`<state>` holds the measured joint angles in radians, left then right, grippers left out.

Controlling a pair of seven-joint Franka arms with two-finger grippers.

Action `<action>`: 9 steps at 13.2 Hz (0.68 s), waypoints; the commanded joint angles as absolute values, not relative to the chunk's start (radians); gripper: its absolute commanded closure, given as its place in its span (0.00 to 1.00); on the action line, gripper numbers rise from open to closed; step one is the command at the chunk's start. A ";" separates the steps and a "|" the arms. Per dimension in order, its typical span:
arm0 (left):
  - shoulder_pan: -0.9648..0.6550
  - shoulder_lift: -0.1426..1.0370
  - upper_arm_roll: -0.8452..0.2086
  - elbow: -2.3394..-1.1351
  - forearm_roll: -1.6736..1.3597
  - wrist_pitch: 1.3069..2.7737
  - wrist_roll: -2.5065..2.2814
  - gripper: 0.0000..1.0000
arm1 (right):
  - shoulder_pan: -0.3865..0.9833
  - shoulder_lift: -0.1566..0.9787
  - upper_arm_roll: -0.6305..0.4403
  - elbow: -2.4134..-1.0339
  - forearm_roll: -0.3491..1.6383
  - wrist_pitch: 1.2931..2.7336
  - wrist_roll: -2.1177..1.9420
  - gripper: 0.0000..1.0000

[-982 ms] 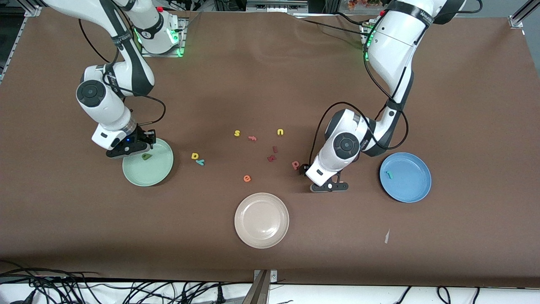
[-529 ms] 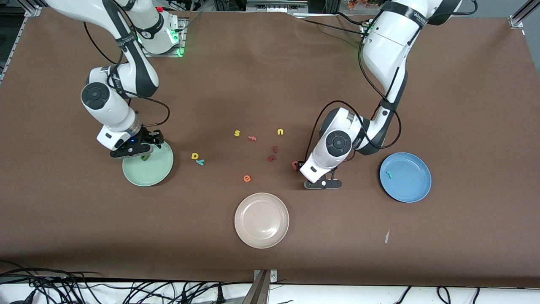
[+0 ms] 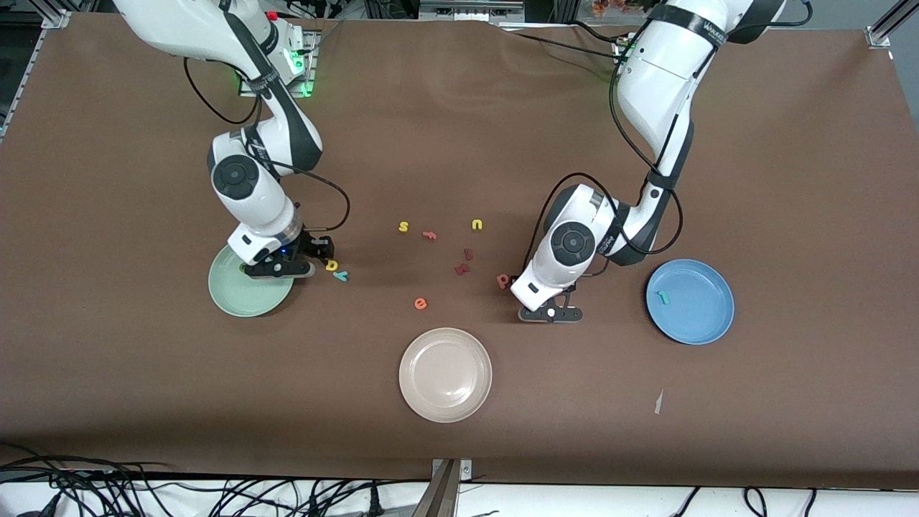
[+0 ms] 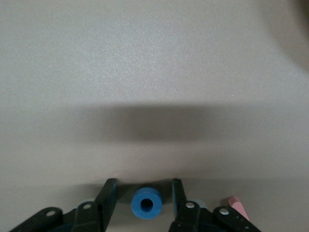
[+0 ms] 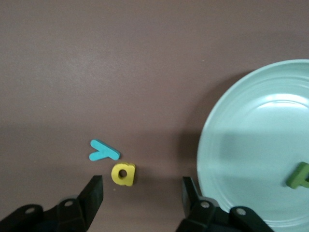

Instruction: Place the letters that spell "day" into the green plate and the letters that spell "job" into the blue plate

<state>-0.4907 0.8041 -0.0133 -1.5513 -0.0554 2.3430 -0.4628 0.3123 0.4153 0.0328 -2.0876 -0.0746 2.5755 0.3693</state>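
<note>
Left gripper (image 4: 143,205) is low at the table with its jaws standing either side of the blue "o" (image 4: 146,205), a slim gap showing each side (grip not closed), salmon "b" (image 3: 503,280) just beside it. Right gripper (image 5: 142,193) is open by the green plate (image 3: 237,298), over the table just short of the yellow "a" (image 5: 123,174), with the teal "y" (image 5: 103,150) touching that letter. Dark green "d" (image 5: 300,176) lies in the green plate, teal "j" (image 3: 664,296) in the blue plate (image 3: 707,316) toward the left arm's end.

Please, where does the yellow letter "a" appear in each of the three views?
Front view: yellow "a" on the table beside the green plate, next to the teal "y".
Left wrist view: not in it.
Right wrist view: yellow "a" near the right gripper.
Shared landmark: teal "y".
</note>
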 commanded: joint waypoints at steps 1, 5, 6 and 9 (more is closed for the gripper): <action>-0.499 0.799 -0.006 -1.548 -0.037 2.313 -0.457 0.47 | 0.336 0.483 0.031 -2.030 -0.057 2.589 0.419 0.26; -0.499 0.795 -0.006 -1.548 -0.037 2.280 -0.453 0.51 | 0.357 0.514 0.031 -2.043 -0.057 2.626 0.466 0.26; -0.499 0.795 -0.006 -1.548 -0.037 2.279 -0.453 0.51 | 0.357 0.520 0.031 -2.051 -0.057 2.640 0.466 0.26; -0.500 0.795 -0.006 -1.548 -0.037 2.279 -0.451 0.59 | 0.357 0.518 0.031 -2.104 -0.057 2.695 0.466 0.26</action>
<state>-0.4907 0.8030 -0.0123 -1.5444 -0.0538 2.3054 -0.4613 0.3518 0.5207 0.0334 -2.0713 -0.0740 2.6592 0.4615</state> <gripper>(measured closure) 0.537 0.256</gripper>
